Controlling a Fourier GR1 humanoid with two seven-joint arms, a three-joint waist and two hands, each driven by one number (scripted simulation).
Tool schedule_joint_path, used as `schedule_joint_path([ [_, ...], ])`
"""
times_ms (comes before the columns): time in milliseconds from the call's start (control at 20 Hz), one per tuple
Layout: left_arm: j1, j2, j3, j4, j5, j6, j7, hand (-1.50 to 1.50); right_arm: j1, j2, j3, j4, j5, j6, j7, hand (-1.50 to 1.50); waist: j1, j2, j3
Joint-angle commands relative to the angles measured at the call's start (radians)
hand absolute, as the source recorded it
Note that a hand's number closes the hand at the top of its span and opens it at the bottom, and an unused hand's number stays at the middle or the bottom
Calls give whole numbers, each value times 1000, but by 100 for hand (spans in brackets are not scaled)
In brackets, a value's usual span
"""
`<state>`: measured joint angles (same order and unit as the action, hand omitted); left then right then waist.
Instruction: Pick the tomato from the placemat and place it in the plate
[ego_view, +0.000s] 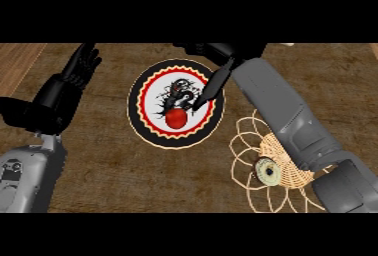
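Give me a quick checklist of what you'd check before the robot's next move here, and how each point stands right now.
1. Tomato on the plate, not on the woven placemat: ok.
2. Tomato inside the plate's rim, not hanging over: ok.
3. Right hand let go of the tomato: cannot tell; its fingertips end just above it.
4. Right forearm free of the placemat: not ok, it lies across it.
5. Left hand out of the way, open at the left: ok.

My right hand (214, 82) and forearm cross the plate's (142, 107) right side; I see open worktop (140, 175) left of and below it, woven placemat (284, 172) lower right.
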<state>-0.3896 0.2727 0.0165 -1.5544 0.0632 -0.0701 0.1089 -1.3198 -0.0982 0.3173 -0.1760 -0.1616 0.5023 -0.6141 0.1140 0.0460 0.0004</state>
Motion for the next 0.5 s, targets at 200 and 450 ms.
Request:
schedule_joint_path([
  [200,-13,-10,-10,-4,-1,-1,6,0,-10,-146,-4,18,15,139,-89,-150,17,23,2],
  [450,0,-24,-23,-26,-15,10,-11,0,5,-200,-8,19,17,145,-94,-150,38,31,3],
])
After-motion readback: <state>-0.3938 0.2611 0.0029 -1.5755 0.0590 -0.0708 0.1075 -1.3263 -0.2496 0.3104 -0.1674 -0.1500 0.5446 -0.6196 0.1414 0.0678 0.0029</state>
